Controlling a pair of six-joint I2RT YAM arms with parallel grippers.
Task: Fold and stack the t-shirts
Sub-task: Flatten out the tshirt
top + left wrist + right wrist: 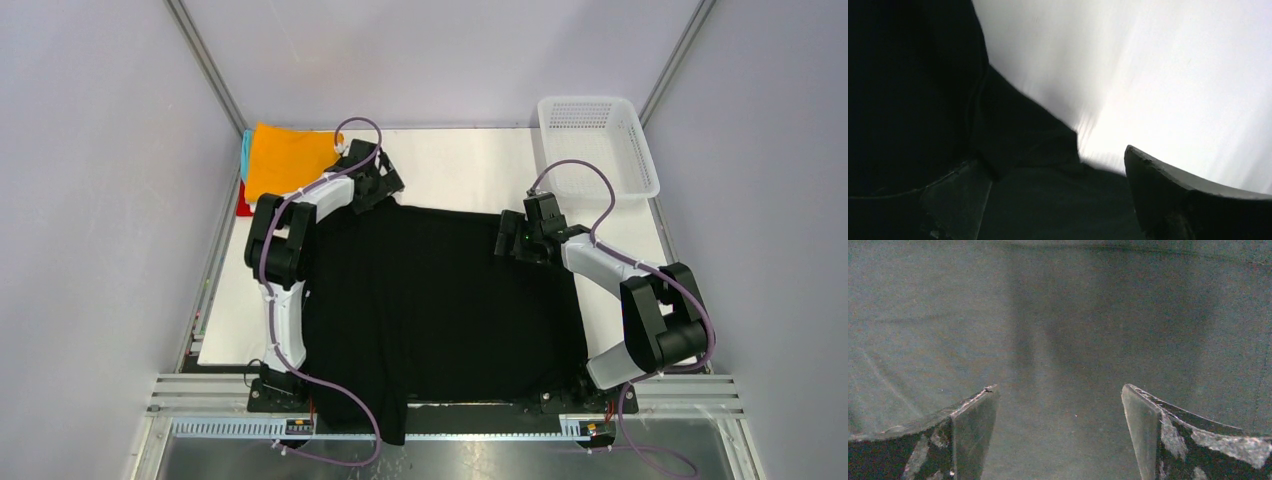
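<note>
One matte black t-shirt (440, 300), spread flat.

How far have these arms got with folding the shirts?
Done: a folded pile, orange on top with teal and red edges peeking out, sits at the table's far left. In hand: the black t-shirt lies spread flat; the left gripper and right gripper are open at its far edge, gripping nothing. Left: fold the black one and add it to the pile.
</note>
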